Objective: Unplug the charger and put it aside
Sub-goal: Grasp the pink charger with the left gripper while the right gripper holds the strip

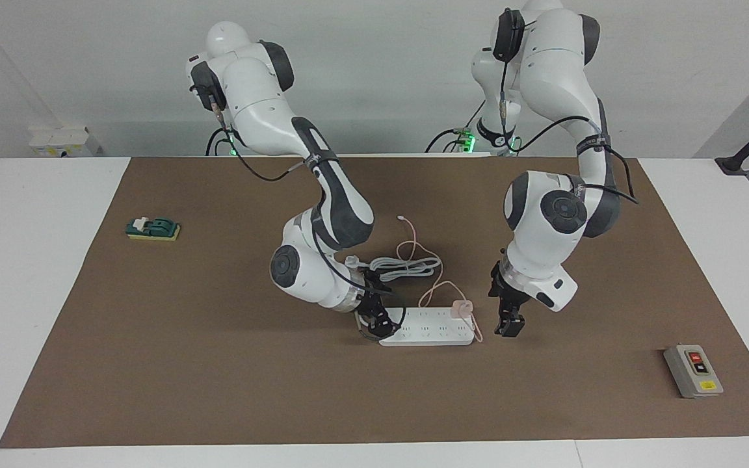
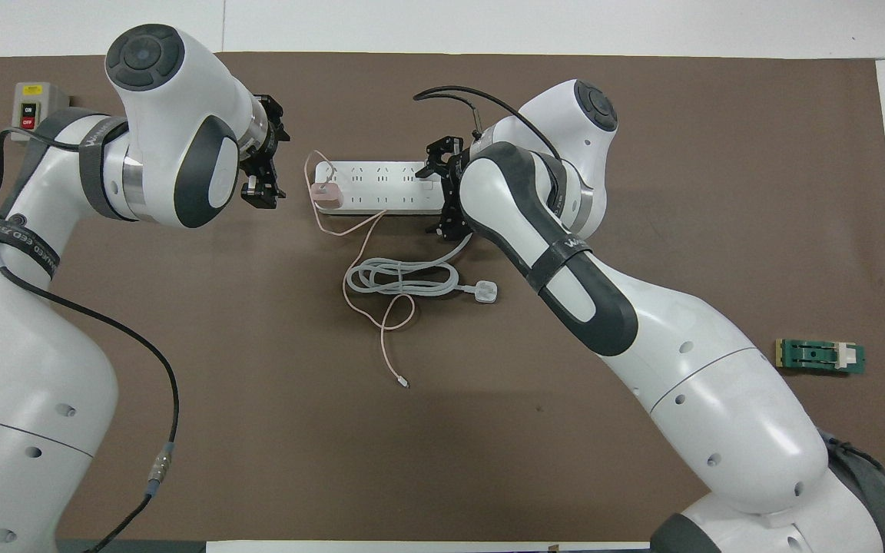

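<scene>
one charger [image 1: 461,308] is sitting plugged into the power strip [image 1: 428,327]; right gripper [image 1: 374,323] is open at the strip's end, left gripper [image 1: 510,325], jaws apparently pressed together, is hovering at the charger's 3 o'clock.

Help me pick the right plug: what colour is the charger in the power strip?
Pale pink charger, with a matching thin pink cable; clearest in the overhead view.

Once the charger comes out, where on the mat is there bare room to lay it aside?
Bare mat lies between the power strip and the grey switch box, and between the strip and the green block. It is crowded nearer the robots than the strip, where the charger cable and the coiled white cord lie.
</scene>
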Controlling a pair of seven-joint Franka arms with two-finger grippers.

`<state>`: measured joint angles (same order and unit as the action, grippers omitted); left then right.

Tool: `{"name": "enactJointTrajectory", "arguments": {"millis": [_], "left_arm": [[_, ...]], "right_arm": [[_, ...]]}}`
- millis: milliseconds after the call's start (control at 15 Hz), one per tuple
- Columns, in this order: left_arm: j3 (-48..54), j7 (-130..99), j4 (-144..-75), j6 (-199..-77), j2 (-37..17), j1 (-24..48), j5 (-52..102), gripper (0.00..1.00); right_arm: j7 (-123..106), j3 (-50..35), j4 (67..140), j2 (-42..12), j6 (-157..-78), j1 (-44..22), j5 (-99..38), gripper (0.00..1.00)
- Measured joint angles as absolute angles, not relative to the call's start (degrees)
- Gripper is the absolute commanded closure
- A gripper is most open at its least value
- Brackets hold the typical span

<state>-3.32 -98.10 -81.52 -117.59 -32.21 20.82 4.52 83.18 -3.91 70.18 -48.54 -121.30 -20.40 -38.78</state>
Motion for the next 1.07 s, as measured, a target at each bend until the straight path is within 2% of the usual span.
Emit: {"name": "enactJointTrajectory", "arguments": {"millis": [67, 267, 467, 800, 933, 1067], "left_arm": [[-3.28, -98.1, -81.59, -118.27, -32.34, 21.24, 4.57, 0.07], [-3.28, -98.1, -82.68, -119.69, -32.76, 23.07, 4.73, 0.15], [-3.31, -98.14, -85.79, -120.23, -32.78, 24.94, 4.73, 0.15], [-3.51, -98.14, -86.56, -119.91, -32.55, 25.15, 4.73, 0.16], [-3.49, -98.14, -86.56, -119.9, -32.27, 25.17, 4.74, 0.19], [-3.43, -98.14, -86.53, -119.98, -32.09, 25.24, 4.8, 0.28]], "right_arm": [[83.18, -3.88, 69.33, -49.02, -121.25, -20.43, -38.78, 0.0], [83.18, -3.76, 67.4, -50.59, -121.24, -20.44, -38.67, 0.0], [83.18, -3.74, 65.98, -51.51, -121.24, -20.45, -38.5, 0.0], [83.18, -3.69, 62.83, -53.4, -120.94, -20.45, -36.45, 0.0], [83.18, -3.49, 62.23, -53.84, -120.94, -20.44, -36.29, 0.0], [83.17, -3.21, 62.06, -54.28, -120.95, -20.43, -36.2, 0.0]]}}
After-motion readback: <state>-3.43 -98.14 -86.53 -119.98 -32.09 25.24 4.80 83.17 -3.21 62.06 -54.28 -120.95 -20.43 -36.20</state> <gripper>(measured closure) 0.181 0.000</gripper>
